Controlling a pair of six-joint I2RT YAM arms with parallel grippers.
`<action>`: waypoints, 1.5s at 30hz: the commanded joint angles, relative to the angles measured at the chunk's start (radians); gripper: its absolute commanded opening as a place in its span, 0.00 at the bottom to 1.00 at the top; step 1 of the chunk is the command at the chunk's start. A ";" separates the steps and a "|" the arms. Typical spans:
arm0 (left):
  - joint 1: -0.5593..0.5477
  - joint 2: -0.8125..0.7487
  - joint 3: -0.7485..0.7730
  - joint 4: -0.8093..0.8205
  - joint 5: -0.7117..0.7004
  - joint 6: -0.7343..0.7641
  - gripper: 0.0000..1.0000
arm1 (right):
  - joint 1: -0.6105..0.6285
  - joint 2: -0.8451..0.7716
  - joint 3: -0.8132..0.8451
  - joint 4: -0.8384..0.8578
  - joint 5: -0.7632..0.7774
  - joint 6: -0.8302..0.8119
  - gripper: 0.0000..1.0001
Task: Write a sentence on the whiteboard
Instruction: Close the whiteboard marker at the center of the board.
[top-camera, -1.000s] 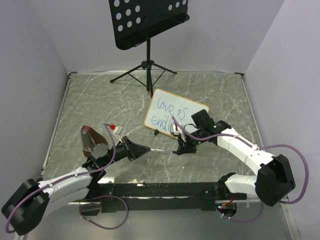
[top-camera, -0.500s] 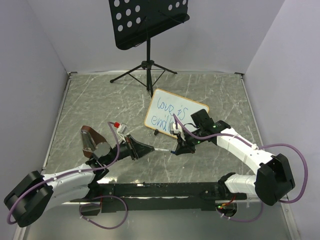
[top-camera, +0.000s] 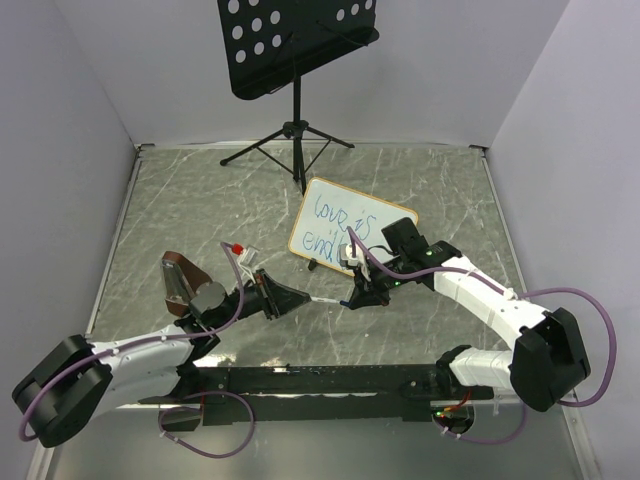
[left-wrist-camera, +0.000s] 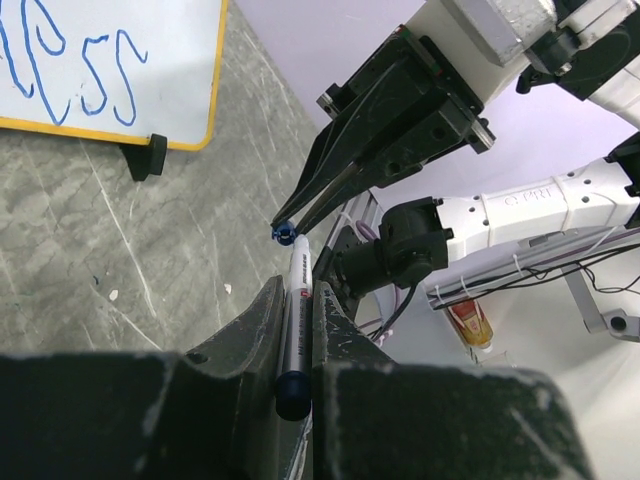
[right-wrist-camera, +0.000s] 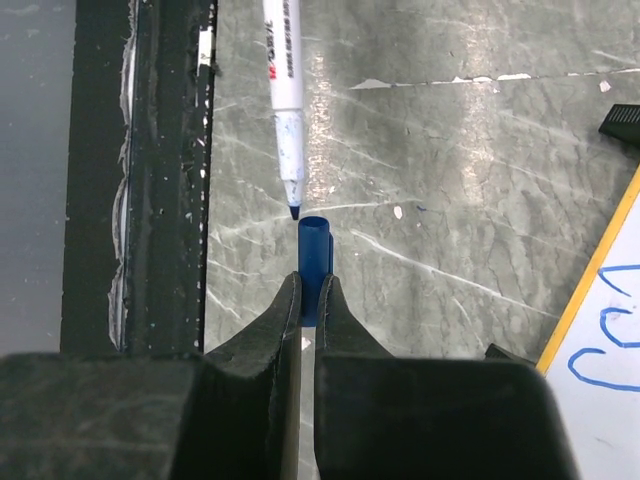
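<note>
**A:** Right wrist view: what have you got?
**B:** My right pincer (right-wrist-camera: 308, 285) is closed tight on the blue cap (right-wrist-camera: 314, 248). My left pincer (left-wrist-camera: 297, 290) is clamped on the marker (right-wrist-camera: 283, 90), tip just short of the cap's mouth.
**A:** Risk?
**B:** If I'm off-axis, the tip smears the rim or the cap twists loose. Both arms reach low, facing each other. The board (top-camera: 388, 213), sentence (top-camera: 335, 215) on it, stands just beyond my right pincer

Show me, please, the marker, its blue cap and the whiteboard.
marker (right-wrist-camera: 283, 55), right wrist view, white barrel.
blue cap (right-wrist-camera: 315, 245), right wrist view, open end.
whiteboard (left-wrist-camera: 185, 60), left wrist view, bare white face.
</note>
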 joint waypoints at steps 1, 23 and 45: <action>-0.007 0.024 0.040 0.059 0.014 0.026 0.01 | 0.008 -0.039 0.032 0.025 -0.049 -0.005 0.00; -0.016 0.098 0.087 0.048 0.042 0.045 0.01 | 0.041 -0.030 0.039 0.017 -0.025 -0.020 0.00; -0.227 0.593 0.287 0.226 -0.024 0.065 0.01 | 0.065 -0.039 0.010 0.074 0.024 0.044 0.00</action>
